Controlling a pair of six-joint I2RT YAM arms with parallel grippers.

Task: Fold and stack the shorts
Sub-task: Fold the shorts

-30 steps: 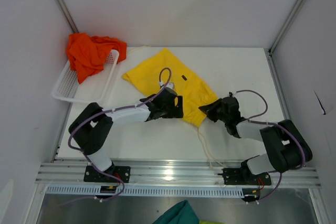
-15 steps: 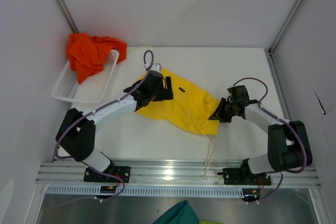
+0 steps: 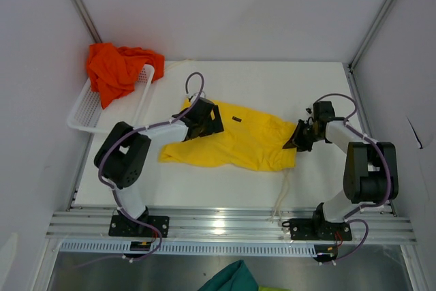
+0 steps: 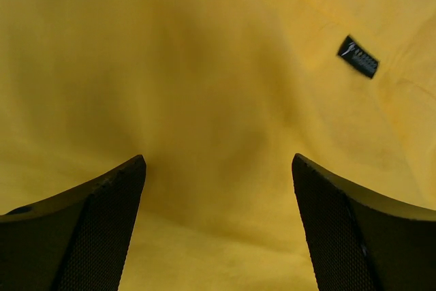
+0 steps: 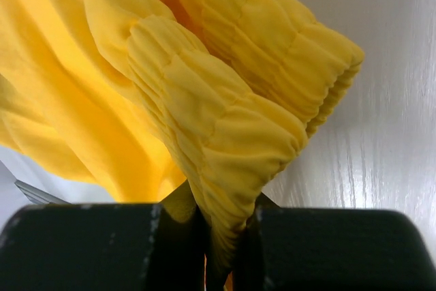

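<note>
Yellow shorts (image 3: 231, 144) laid out wide across the middle of the bench (image 3: 272, 83), waistband end to the right, white drawstrings (image 3: 281, 195) trailing off toward the near edge. Small dark label (image 4: 357, 56) facing up. Some wrinkling along the lower left, so not properly flat yet.

Right pincer (image 3: 294, 144) pinching the bunched elastic waistband (image 5: 231, 134) at the right edge, with the fabric pulled up a little off the surface. Left pincer (image 3: 212, 123) spread wide, low over the left half, gripping nothing, just plain cloth between the fingers in the wrist view.

Looks like the smoothing-out stage before the first fold. Tips for doing it well:
- Hold the waistband end taut with the right side as an anchor.
- Bring the left down near a leg hem, not mid-panel, and grab a thin pinch of cloth only.
- Pull gently apart to iron out the creases, then carry one edge over to meet the other squarely.
- Mind those drawstrings, easy to snag or drag.

Orange-red shorts (image 3: 116, 69) heaped over the rim of the white basket (image 3: 85, 117) at the far left, waiting their turn. Teal cloth (image 3: 231, 279) down below the front rail, not part of the job.
</note>
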